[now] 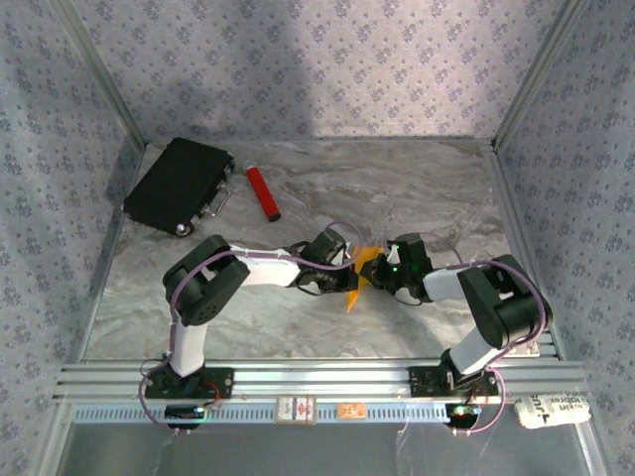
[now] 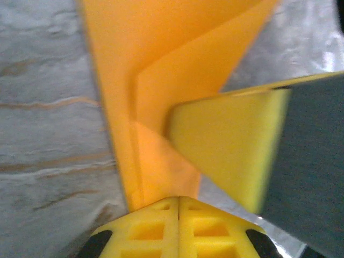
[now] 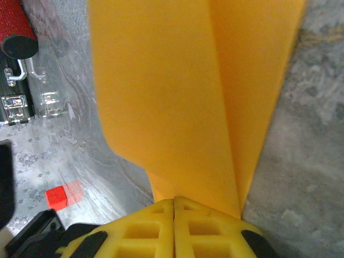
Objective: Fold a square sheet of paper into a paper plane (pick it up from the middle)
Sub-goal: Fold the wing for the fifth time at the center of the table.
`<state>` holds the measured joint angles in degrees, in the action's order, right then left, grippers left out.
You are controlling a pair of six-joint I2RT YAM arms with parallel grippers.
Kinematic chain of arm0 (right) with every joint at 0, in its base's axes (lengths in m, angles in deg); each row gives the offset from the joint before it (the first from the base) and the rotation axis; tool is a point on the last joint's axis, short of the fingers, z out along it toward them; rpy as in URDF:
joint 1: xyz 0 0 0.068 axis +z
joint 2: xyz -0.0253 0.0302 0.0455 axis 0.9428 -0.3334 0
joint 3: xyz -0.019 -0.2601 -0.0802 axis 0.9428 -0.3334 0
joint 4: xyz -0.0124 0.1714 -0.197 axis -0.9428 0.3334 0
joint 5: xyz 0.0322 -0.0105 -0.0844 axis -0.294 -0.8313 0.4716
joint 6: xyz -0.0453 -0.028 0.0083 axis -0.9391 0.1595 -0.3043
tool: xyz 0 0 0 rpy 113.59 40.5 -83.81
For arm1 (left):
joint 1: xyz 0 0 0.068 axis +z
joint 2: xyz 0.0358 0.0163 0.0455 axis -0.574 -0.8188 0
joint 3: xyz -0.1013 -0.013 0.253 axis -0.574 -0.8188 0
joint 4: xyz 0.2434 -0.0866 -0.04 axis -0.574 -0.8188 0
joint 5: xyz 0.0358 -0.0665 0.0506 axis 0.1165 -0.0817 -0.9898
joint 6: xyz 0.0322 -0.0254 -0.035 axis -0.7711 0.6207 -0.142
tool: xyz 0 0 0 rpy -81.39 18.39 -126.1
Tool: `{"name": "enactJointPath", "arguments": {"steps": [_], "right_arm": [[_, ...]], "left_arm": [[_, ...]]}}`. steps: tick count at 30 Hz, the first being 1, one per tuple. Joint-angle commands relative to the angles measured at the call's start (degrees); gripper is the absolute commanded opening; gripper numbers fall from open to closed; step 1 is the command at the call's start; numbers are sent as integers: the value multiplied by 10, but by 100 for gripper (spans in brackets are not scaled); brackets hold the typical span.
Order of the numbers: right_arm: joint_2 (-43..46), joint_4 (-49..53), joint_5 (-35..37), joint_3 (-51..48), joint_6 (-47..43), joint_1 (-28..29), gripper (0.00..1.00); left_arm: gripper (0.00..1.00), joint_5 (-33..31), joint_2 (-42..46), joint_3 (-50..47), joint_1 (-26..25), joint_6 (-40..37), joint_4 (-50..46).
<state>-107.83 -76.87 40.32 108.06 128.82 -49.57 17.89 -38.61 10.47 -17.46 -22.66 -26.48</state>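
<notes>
The square sheet of paper [image 1: 359, 270] is orange-yellow, creased into a narrow pointed shape, and hangs just above the middle of the table. My left gripper [image 1: 345, 278] is shut on its left side and my right gripper [image 1: 382, 274] is shut on its right side. In the left wrist view the folded layers of paper [image 2: 161, 64] rise from the closed left gripper [image 2: 178, 201], with a yellow finger of the right gripper [image 2: 226, 148] close by. In the right wrist view two overlapping flaps of paper [image 3: 177, 97] come out of the closed right gripper [image 3: 173, 201].
A black case [image 1: 179, 184] lies at the back left with a red cylinder [image 1: 263, 192] beside it. A small red block [image 3: 55, 197] sits on the marble table [image 1: 417, 188]. Metal rails [image 1: 317, 377] edge the front; patterned walls enclose the sides.
</notes>
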Motion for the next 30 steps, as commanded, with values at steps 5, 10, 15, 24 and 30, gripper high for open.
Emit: {"name": "enactJointPath", "arguments": {"steps": [5, 10, 15, 24, 30], "right_arm": [[53, 119, 4, -1, -15, -23, 10], [120, 195, 10, 17, -51, -53, 13], [177, 237, 12, 16, -87, -68, 13], [153, 195, 13, 32, -96, 2, 10], [99, 162, 17, 48, -88, 27, 9]], "left_arm": [[2, -24, -7, -29, -2, -43, -72], [1, -10, 0, -44, -1, -77, -101], [1, 9, 18, -64, -1, -99, -109], [1, 26, 25, -73, 0, -105, -109], [1, 26, 24, -73, 0, -101, -108]]}}
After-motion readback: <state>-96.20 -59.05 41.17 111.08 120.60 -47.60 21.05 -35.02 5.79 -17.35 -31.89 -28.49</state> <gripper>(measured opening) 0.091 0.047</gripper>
